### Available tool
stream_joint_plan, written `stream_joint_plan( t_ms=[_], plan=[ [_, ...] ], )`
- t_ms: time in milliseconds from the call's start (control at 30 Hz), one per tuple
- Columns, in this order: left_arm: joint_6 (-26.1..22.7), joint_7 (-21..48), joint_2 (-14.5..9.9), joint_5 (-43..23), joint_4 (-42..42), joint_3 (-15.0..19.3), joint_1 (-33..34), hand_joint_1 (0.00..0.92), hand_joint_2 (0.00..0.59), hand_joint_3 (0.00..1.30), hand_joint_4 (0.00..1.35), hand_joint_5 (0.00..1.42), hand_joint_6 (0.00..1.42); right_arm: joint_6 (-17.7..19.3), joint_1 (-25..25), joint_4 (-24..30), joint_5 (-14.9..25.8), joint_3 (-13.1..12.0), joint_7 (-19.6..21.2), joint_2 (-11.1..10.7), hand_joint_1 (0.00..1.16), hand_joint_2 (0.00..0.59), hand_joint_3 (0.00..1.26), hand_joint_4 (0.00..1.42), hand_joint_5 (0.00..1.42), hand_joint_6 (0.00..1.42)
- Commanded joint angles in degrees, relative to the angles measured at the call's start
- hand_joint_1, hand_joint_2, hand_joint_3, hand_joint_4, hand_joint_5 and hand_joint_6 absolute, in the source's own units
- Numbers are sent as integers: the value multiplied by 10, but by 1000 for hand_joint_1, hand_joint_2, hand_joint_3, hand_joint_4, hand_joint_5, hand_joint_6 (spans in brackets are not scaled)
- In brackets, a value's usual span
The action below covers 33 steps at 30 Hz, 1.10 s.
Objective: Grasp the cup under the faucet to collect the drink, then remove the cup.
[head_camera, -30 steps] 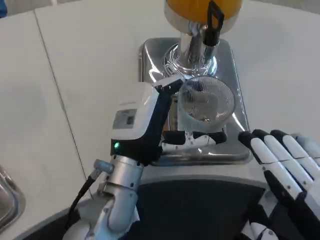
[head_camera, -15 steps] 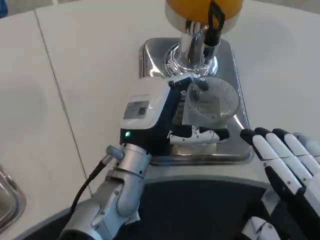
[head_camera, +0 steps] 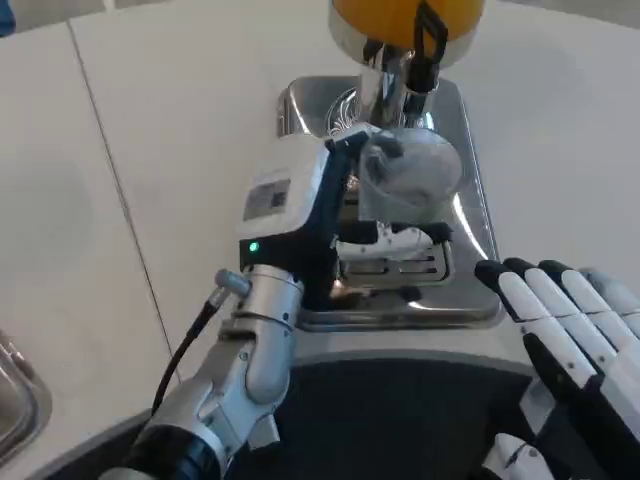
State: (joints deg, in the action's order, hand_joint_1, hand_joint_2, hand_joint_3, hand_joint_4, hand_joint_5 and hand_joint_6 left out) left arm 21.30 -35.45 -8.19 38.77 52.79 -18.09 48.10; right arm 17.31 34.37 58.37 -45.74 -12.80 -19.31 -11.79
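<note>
A clear plastic cup [head_camera: 408,180] stands over the silver drip tray [head_camera: 470,250], just below the black faucet lever [head_camera: 428,45] of the orange drink dispenser [head_camera: 405,22]. My left hand [head_camera: 320,215] grips the cup from its left side, with fingers [head_camera: 395,240] wrapped around its near side. The cup looks empty. My right hand [head_camera: 565,330] lies at the lower right, off the tray, fingers stretched out and holding nothing.
The dispenser's chrome column [head_camera: 385,95] rises from the tray's far end. A slotted grate [head_camera: 395,262] shows in the tray below the cup. A metal rim [head_camera: 15,400] sits at the lower left edge. White table [head_camera: 150,150] spreads to the left.
My left hand has carried the cup away from me along the tray, closer under the faucet. The right hand has barely moved.
</note>
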Motion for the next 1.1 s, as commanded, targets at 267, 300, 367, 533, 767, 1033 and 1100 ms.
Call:
stream_joint_plan(
  t_ms=[267, 300, 367, 533, 767, 1033, 1100],
  plan=[
    [10, 6, -15, -32, 25, 0, -11, 608, 0, 964, 1039, 1288, 1424, -11, -16, -8, -14, 16, -5, -2, 67, 578, 0, 0, 0, 0],
    [14, 8, -17, -33, 23, 0, -13, 602, 0, 917, 989, 1258, 1424, -11, -17, -8, -16, 17, -5, -1, 69, 578, 0, 0, 0, 0],
    [19, 8, -19, -34, 21, -2, -16, 568, 0, 791, 895, 1177, 1406, -13, -17, -9, -18, 18, -4, -1, 72, 578, 0, 0, 0, 0],
    [28, 18, -22, -35, 15, -10, -20, 435, 11, 445, 548, 949, 1203, -16, -15, -8, -13, 18, -4, -4, 79, 577, 0, 0, 0, 0],
    [32, 33, -26, -38, 11, -17, -21, 351, 15, 208, 288, 739, 939, -16, -15, -9, -12, 16, -4, -5, 87, 577, 0, 0, 0, 0],
    [35, 50, -44, -42, -7, -17, -23, 241, 0, 64, 41, 385, 429, -24, -27, -6, -14, 27, -9, -4, 91, 568, 0, 0, 0, 0],
    [36, 61, -55, -44, -22, -14, -26, 191, 0, 23, 3, 329, 367, -26, -28, -5, -14, 28, -9, -4, 92, 568, 0, 0, 0, 0]
  ],
)
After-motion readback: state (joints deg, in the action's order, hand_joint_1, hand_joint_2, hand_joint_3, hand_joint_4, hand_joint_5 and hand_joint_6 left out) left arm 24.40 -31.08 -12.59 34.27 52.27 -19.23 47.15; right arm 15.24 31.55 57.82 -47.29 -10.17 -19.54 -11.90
